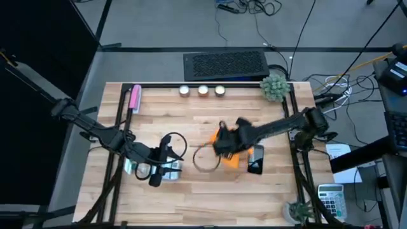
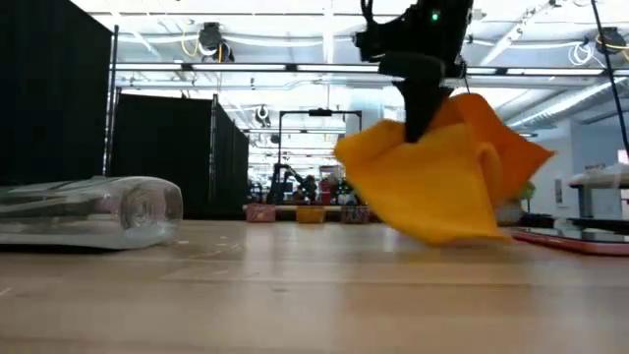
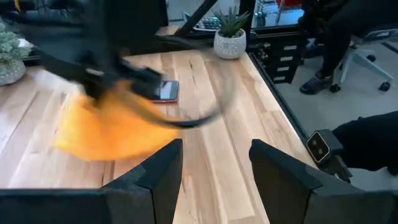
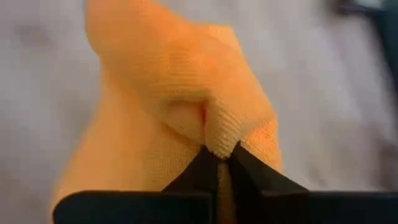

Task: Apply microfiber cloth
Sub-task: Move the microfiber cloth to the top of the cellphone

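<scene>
1. The orange cloth [image 2: 442,177] was pinched tight in the right claw [image 4: 219,155] and held up over the middle of the wooden surface [image 1: 191,184], its lower edge near the black phone [image 1: 255,159].
2. The left claw [image 3: 211,168] was parked wide open near a clear bottle [image 2: 88,211], nothing held.

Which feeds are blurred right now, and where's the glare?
Left wrist view: right arm and cloth smeared by motion. Right wrist view: right gripper and pinched cloth sharp, background out of focus. Low view: bright ceiling lights behind the cloth. High view: evenly lit.
</scene>
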